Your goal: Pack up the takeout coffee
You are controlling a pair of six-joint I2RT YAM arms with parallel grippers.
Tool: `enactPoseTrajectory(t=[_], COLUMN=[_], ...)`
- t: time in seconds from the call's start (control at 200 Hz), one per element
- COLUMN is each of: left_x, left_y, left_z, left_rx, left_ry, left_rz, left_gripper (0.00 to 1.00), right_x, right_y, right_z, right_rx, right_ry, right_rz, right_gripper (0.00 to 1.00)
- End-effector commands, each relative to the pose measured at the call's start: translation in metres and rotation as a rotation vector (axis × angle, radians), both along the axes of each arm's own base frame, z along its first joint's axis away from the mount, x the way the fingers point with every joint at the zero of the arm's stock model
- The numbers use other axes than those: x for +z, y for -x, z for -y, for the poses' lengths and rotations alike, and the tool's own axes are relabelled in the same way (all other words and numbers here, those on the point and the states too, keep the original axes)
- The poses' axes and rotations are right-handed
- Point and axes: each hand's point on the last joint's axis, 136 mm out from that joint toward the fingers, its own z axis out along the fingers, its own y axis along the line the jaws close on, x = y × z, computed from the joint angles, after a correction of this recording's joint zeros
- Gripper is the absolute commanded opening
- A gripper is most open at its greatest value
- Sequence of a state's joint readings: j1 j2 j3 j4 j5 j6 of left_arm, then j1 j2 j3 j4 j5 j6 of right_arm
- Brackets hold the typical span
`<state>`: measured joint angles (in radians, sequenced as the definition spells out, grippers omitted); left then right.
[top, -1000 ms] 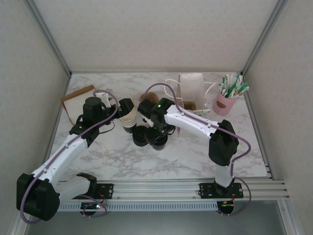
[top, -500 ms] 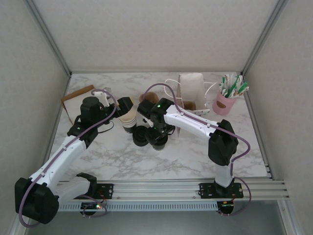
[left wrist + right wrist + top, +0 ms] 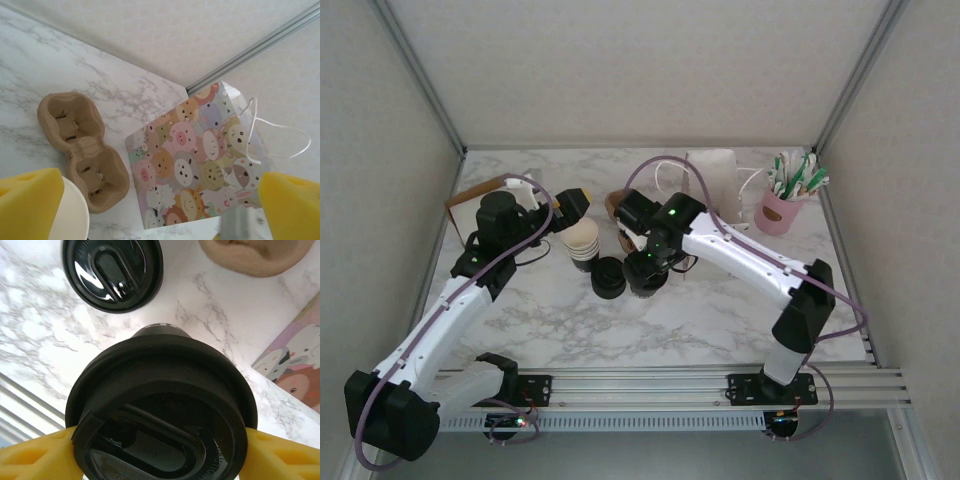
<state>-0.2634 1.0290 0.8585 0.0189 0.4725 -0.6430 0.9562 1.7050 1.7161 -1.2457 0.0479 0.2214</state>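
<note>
The right gripper (image 3: 160, 461) is clamped on the cup (image 3: 161, 405): both yellow pads (image 3: 31, 456) press the rim of its black lid (image 3: 165, 390) from opposite sides. The cup is near the middle of the table (image 3: 720, 320), just beside the lid pile (image 3: 608, 278). Above it the wrist bends down. The white forearm runs right and toward the near edge to a dark elbow, then drops to the base on the rail.

The left gripper (image 3: 160, 212) is spread wide with nothing between its pads (image 3: 27, 205). It points right, over the cup stack (image 3: 583, 240), whose cream rim shows by one pad. Its wrist is cocked sideways, and the forearm slants back to the near left corner.

Beyond lie the carrier (image 3: 82, 150) and the bag (image 3: 200, 165).
</note>
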Motion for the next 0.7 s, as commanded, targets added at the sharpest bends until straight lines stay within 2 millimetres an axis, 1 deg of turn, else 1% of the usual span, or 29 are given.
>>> enactPoseTrajectory(t=[0.0, 0.12, 0.305, 0.445, 0.561, 0.696], left_x=[0.030, 0.038, 0.049, 0.054, 0.061, 0.067], left_y=[-0.002, -0.007, -0.025, -0.041, -0.050, -0.055], left_z=[-0.006, -0.006, 0.000, 0.007, 0.017, 0.035], left_rx=[0.022, 0.026, 0.020, 0.002, -0.039, -0.101], left_ry=[-0.012, -0.017, -0.011, 0.004, 0.018, 0.029], left_rz=[0.074, 0.087, 0.096, 0.094, 0.103, 0.108], left_gripper=[1.00, 1.00, 1.00, 1.00, 0.99, 0.96], right_x=[0.039, 0.070, 0.116, 0.146, 0.168, 0.189], right_y=[0.010, 0.011, 0.001, -0.006, -0.009, -0.015], right_z=[0.005, 0.008, 0.021, 0.033, 0.046, 0.062], right_rx=[-0.002, -0.004, -0.041, -0.072, -0.096, -0.132], right_ry=[-0.083, -0.160, -0.243, -0.292, -0.313, -0.327], right_rz=[0.032, 0.077, 0.186, 0.261, 0.322, 0.389], right_gripper=[0.73, 0.73, 0.73, 0.73, 0.72, 0.72])
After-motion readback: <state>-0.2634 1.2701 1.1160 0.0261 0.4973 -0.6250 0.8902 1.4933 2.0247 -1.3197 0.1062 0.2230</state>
